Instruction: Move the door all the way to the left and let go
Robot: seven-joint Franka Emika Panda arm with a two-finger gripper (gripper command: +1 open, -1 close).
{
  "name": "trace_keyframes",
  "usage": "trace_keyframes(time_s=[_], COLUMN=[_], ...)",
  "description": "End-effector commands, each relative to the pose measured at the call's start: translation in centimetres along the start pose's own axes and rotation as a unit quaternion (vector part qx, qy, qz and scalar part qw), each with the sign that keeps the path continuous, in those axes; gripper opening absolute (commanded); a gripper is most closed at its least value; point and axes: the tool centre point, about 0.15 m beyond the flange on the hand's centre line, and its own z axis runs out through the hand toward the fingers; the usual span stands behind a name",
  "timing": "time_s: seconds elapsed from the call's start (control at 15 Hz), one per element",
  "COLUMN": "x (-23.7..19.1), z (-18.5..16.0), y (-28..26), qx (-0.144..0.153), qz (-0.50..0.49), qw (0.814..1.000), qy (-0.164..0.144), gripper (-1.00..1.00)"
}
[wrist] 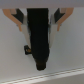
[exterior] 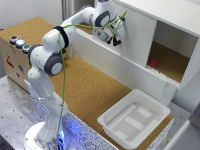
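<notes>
The door [exterior: 136,39] is a plain white panel covering the half of the white cabinet [exterior: 165,12] toward the exterior view's left. The other half stands open on a cork floor. My gripper [exterior: 116,39] is at the door's middle, pressed close to its face. In the wrist view my gripper [wrist: 40,22] has a black handle [wrist: 40,45] filling the gap between both fingers [wrist: 20,17], with the white door [wrist: 67,50] behind. The jaws appear shut on the handle.
A small red object [exterior: 154,63] lies inside the open cabinet half. A white plastic tray [exterior: 134,117] sits on the cork table [exterior: 85,85] in front of the cabinet. A box with coloured buttons [exterior: 17,47] stands at the exterior view's left.
</notes>
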Motion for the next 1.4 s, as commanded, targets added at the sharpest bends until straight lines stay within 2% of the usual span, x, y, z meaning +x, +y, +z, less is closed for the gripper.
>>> trace_keyframes(time_s=[0.0, 0.93, 1.07, 1.33], x=[-3.8, -5.6, -6.1, -6.9], z=[0.6, -2.0, -2.4, -3.0], y=[-5.4, -13.4, -14.4, -16.1], qx=[-0.060, 0.002, 0.023, 0.041], qz=[0.001, -0.025, -0.033, -0.047], qw=[0.998, 0.999, 0.999, 0.998], qy=[0.016, 0.031, 0.030, 0.027], gripper=[-1.00, -1.00, -1.00, -1.00])
